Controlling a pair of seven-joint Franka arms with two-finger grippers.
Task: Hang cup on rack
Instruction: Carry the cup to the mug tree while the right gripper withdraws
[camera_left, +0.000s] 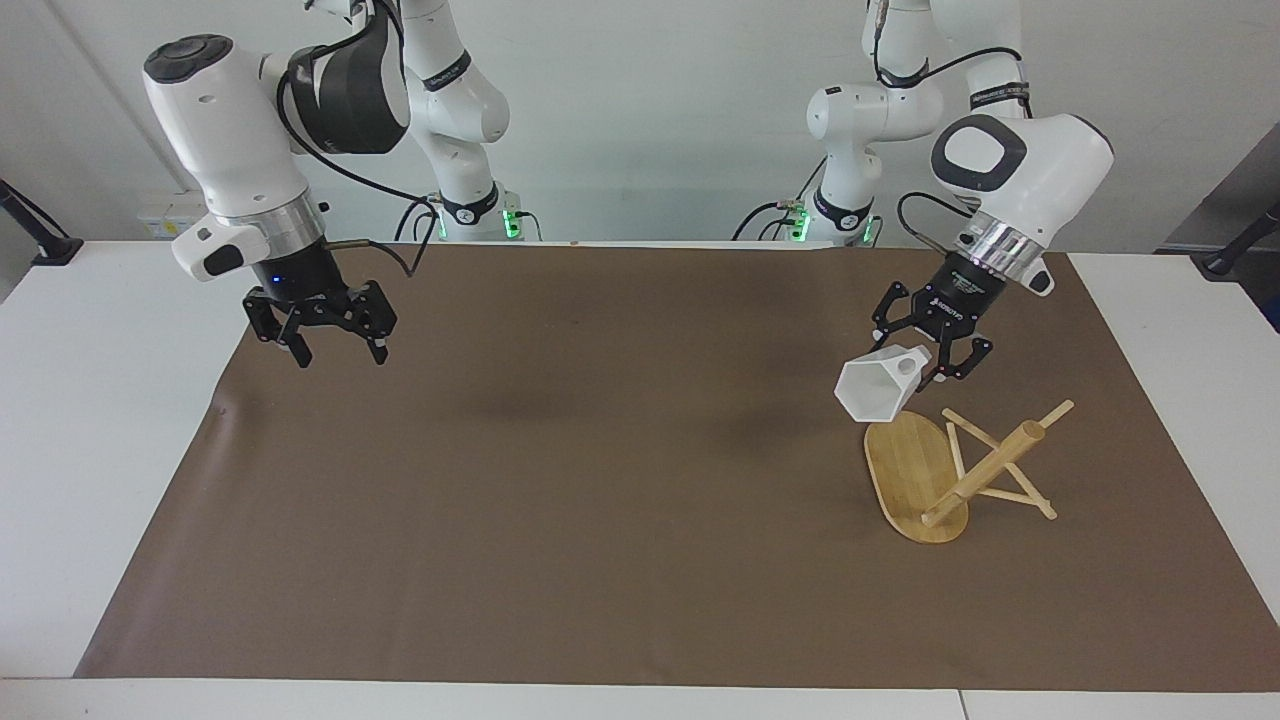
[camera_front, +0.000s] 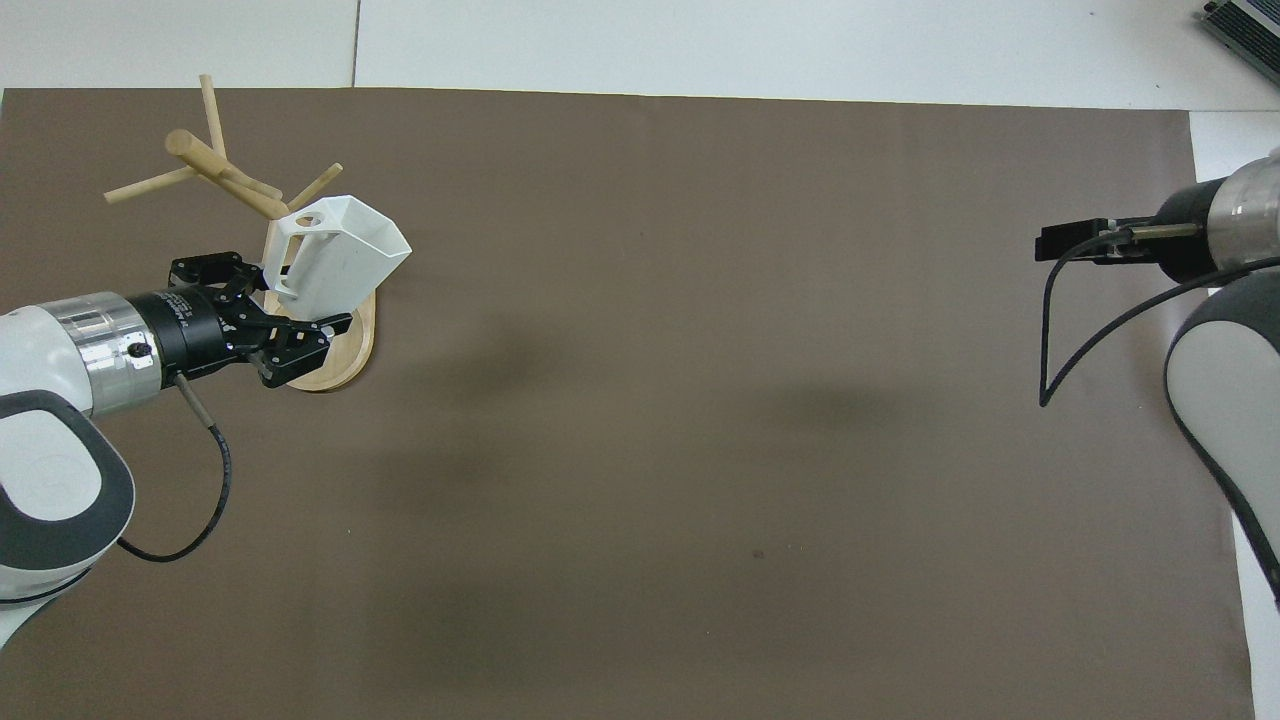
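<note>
My left gripper (camera_left: 926, 374) is shut on the body of the white faceted cup (camera_left: 876, 393) and holds it tipped in the air over the edge of the rack's oval base (camera_left: 908, 468) that is nearer to the robots. The cup (camera_front: 345, 250) also shows in the overhead view, in front of the left gripper (camera_front: 300, 312). The bamboo rack (camera_left: 985, 468) stands on the mat at the left arm's end, with its thin pegs free; the cup touches none of them. My right gripper (camera_left: 340, 352) is open and empty, up over the mat's edge at the right arm's end.
A brown mat (camera_left: 600, 500) covers most of the white table (camera_left: 110, 420). The rack's post and pegs (camera_front: 215, 168) stick out past the cup. The right arm's wrist and cable (camera_front: 1100, 262) hang at the right arm's end of the mat.
</note>
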